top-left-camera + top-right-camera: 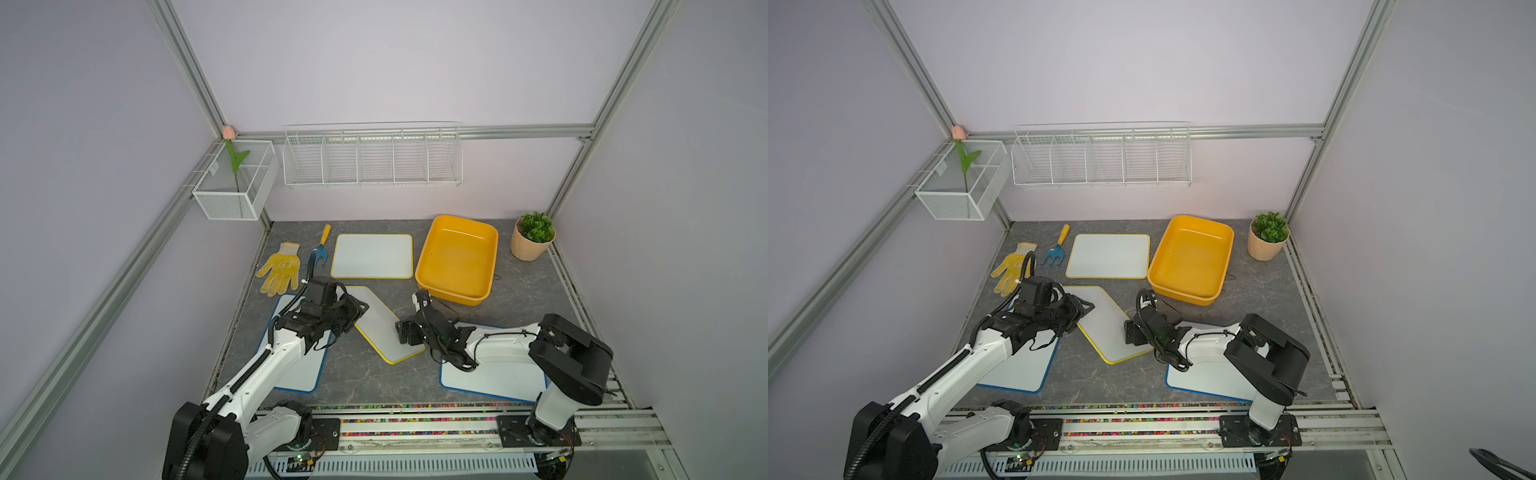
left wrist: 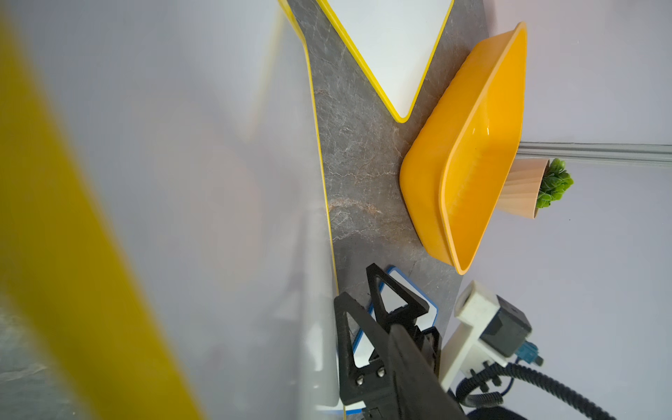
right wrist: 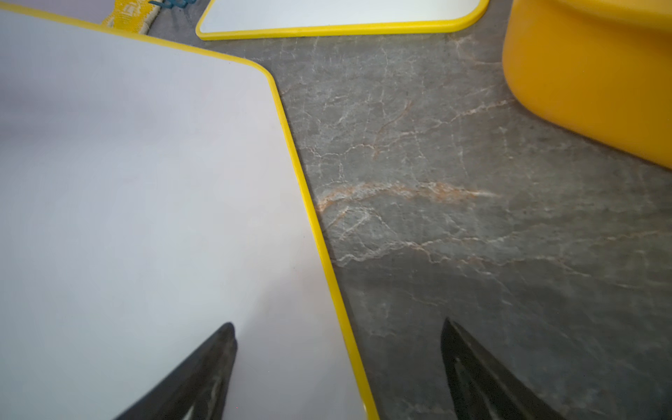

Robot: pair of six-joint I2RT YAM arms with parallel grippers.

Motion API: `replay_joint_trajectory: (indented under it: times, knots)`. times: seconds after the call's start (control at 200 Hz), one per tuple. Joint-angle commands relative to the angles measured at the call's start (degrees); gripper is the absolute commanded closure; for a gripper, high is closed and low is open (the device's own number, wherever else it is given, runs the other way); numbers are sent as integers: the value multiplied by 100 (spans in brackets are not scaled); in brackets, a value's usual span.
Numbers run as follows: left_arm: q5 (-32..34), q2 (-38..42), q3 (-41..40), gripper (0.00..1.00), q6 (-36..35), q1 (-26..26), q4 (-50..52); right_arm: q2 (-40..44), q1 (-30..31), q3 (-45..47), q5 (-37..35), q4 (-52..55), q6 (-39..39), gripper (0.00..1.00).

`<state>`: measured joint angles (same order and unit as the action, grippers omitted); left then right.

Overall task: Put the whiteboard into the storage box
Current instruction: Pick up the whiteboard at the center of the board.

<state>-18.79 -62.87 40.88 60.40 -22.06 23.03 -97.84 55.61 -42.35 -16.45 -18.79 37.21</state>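
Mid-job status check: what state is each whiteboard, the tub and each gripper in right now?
Yellow-orange plastic tub: upright, empty.
Diagonal yellow-framed whiteboard: outside the tub, between both grippers.
Rear yellow-framed whiteboard: flat, untouched.
Left blue-framed whiteboard: flat, partly hidden.
Right blue-framed whiteboard: flat, partly hidden.
Right gripper: jaws open, astride the diagonal board's edge.
Left gripper: at that board's other end; jaws unclear.

Storage box right of whiteboard (just beside).

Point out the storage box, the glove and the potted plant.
storage box (image 1: 455, 262), in a top view, bare floor.
glove (image 1: 282, 267), in a top view, palm.
potted plant (image 1: 528, 248), in a top view, pot wall.
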Motion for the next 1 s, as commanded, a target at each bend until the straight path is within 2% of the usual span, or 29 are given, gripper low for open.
replay_joint_trajectory:
  times: [0.0, 0.185, 0.455, 0.645, 0.72, 0.92, 1.0]
  knots:
    - [309, 183, -25, 58, 121, 20, -53, -129, 37, 95, 85, 7, -21, 11]
    - [576, 432, -299, 59, 586, 18, -368, -188, 37, 97, 107, -61, 27, 11]
    - [856, 469, -252, 72, 626, 18, -246, -209, 46, 130, 94, -90, 96, 11]
    - [911, 478, -257, 94, 616, 24, -231, -94, 55, 256, -166, -107, 129, 11]
    - [911, 478, -227, 100, 562, 23, -224, 19, 69, 310, -305, -99, 23, 11]
    - [874, 499, 94, 100, 218, 19, -123, 668, 69, 380, -698, 74, -465, 11]
    - [751, 505, 307, 100, -231, 23, -147, 994, 65, 401, -850, 180, -713, 11]
